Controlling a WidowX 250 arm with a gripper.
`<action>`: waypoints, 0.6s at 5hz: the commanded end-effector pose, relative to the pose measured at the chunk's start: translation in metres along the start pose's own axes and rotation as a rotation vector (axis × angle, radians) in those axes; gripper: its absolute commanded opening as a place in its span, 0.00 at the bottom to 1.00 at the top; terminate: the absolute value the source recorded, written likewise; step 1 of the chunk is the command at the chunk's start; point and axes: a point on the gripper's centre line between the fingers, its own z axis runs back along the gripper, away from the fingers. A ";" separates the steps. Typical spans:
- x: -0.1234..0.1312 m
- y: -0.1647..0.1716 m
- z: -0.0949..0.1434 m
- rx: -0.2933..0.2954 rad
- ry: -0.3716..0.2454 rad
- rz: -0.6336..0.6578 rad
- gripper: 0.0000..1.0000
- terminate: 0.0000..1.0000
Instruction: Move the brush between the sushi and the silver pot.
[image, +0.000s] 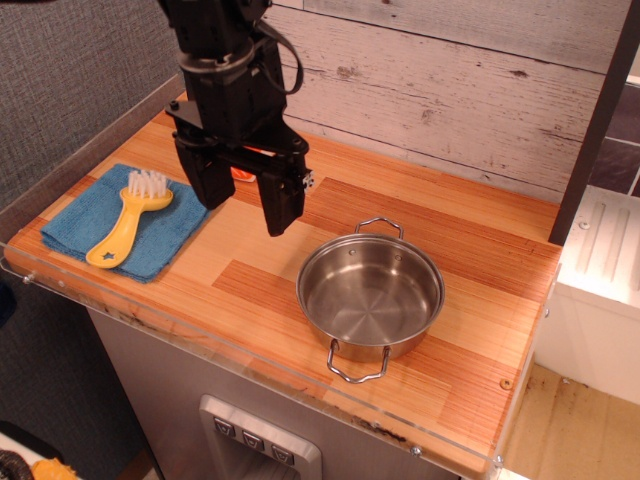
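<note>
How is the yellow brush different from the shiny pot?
The small yellow plastic brush is far smaller than the shiny round silver steel pot. The brush is yellow with white bristles; the pot is bare metal with two wire loop handles. The brush lies flat on a blue cloth; the pot stands upright on the wooden counter. Neither is being held.

On the worktop (470, 330) there is one brush (128, 220), one blue cloth (75, 220), one silver pot (370, 295) and one sushi (243, 176), partly hidden
</note>
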 end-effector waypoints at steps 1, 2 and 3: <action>-0.011 0.072 0.026 0.086 -0.044 0.080 1.00 0.00; -0.024 0.103 0.023 0.119 -0.024 0.128 1.00 0.00; -0.029 0.122 0.011 0.169 -0.006 0.163 1.00 0.00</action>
